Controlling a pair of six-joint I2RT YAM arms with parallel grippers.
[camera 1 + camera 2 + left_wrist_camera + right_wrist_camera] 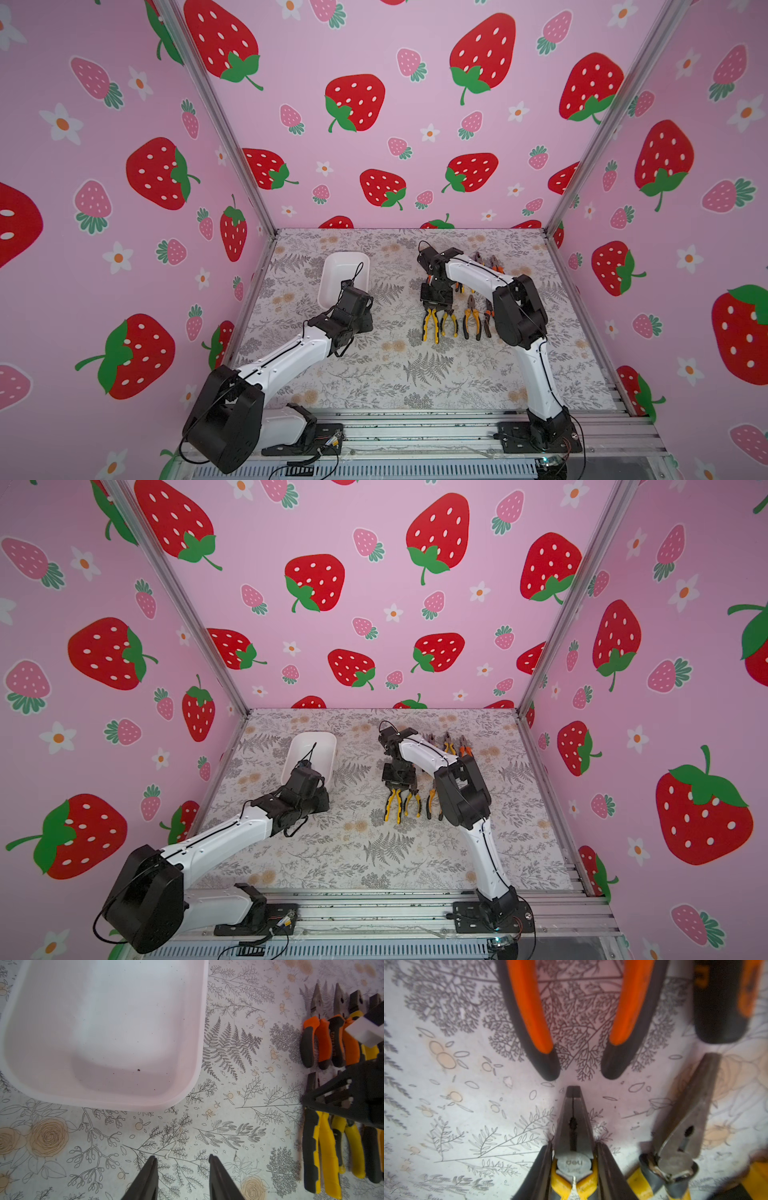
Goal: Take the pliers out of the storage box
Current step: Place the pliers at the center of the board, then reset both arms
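One storage box [335,277], at least seven pliers [471,315] outside — right hand [574,1147] gripping one, left hand [182,1157] parted.

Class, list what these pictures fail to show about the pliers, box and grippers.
- Number of pliers: in both top views the right arm covers part of both rows.
- Storage box: near corner hidden by the left wrist, both top views.
- Left fingers: only tips show, cut off by the left wrist view's edge.
- Orange-handled pliers: heads cut off in the right wrist view.
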